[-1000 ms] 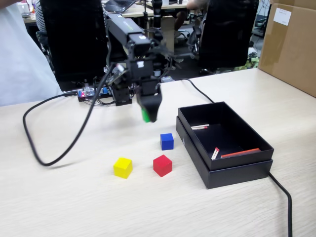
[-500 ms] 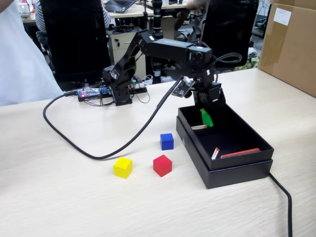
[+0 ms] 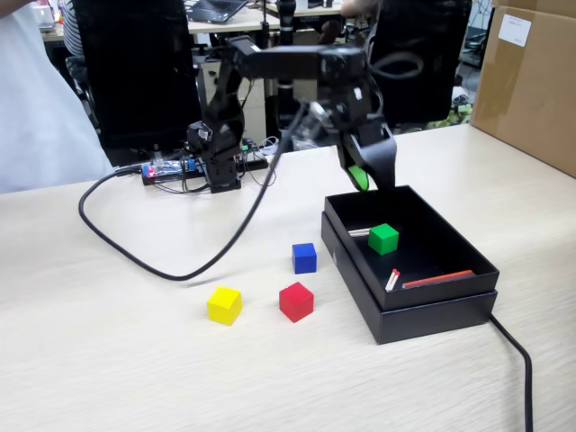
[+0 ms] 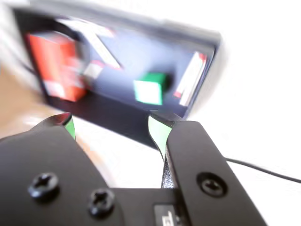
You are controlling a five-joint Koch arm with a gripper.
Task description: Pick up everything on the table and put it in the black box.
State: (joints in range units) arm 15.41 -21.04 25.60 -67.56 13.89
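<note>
Gripper [image 3: 364, 177] hangs above the back edge of the black box [image 3: 432, 310], jaws pointing down, green pads visible. In the wrist view the gripper [image 4: 113, 125] shows a clear gap between its two green-lined jaws, with nothing between them: spread apart and empty.

Green cube [image 3: 383, 238] sits on the floor of the black box, near the back left corner in the fixed view, just beside a thin red-and-white stick [image 3: 360, 232]. Wrist view, blurred, shows the same green cube [image 4: 149, 90] inside the black box [image 4: 117, 120].

More thin sticks in the box toward the front: a short one [image 3: 392, 279] leaning near the front left corner, a long reddish one [image 3: 437, 279] along the front wall.

On the desk [image 3: 135, 378], left of the box in the fixed view: blue cube [image 3: 304, 257] nearest the box, red cube [image 3: 295, 301] in front of it, yellow cube [image 3: 223, 305] further left. All three apart from each other.

Black cable [image 3: 117, 243] loops across the desk from the arm base. Brown carton [image 3: 531, 81] at far right.
</note>
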